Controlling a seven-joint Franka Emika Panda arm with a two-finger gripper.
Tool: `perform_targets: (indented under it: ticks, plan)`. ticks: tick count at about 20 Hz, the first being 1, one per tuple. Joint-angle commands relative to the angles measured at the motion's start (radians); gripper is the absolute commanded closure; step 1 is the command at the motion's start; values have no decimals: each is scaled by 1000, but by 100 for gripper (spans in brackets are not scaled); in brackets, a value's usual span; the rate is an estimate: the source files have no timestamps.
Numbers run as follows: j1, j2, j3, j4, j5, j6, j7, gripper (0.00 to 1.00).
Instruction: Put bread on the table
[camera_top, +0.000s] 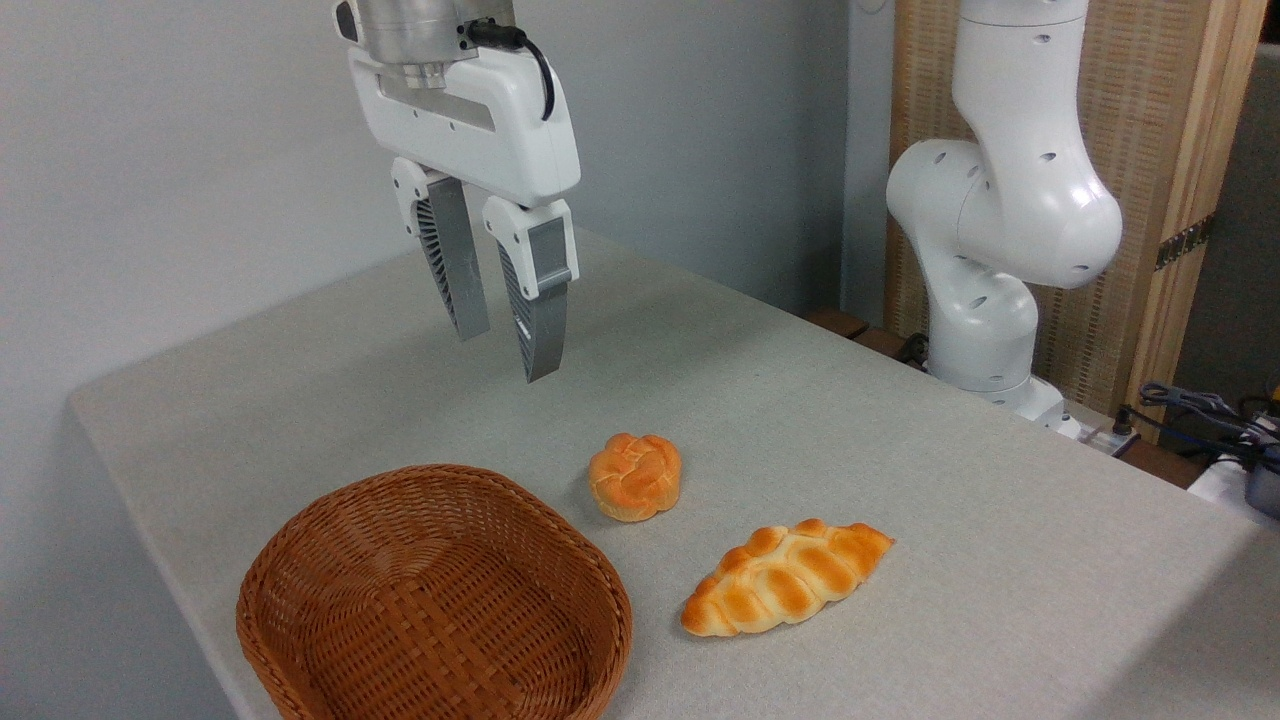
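Note:
The bread (785, 577), a long braided golden-orange loaf with pointed ends, lies flat on the grey-beige table (900, 430), right of the basket. My gripper (508, 352) hangs well above the table, up and to the left of the loaf. Its jaws stand open with nothing between them.
A small round knotted bun (636, 476) sits on the table just behind the loaf. A brown wicker basket (435, 600) stands empty at the front left. The arm's white base (1000, 200) rises at the table's far right edge, with cables (1200, 410) beside it.

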Motion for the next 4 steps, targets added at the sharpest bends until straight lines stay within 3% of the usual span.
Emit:
perform_targets:
  ticks: [1,4]
  plan:
    - [19,0,-16,11,-11,-27,10,0]
    - [19,0,-16,11,-11,-27,14,0]
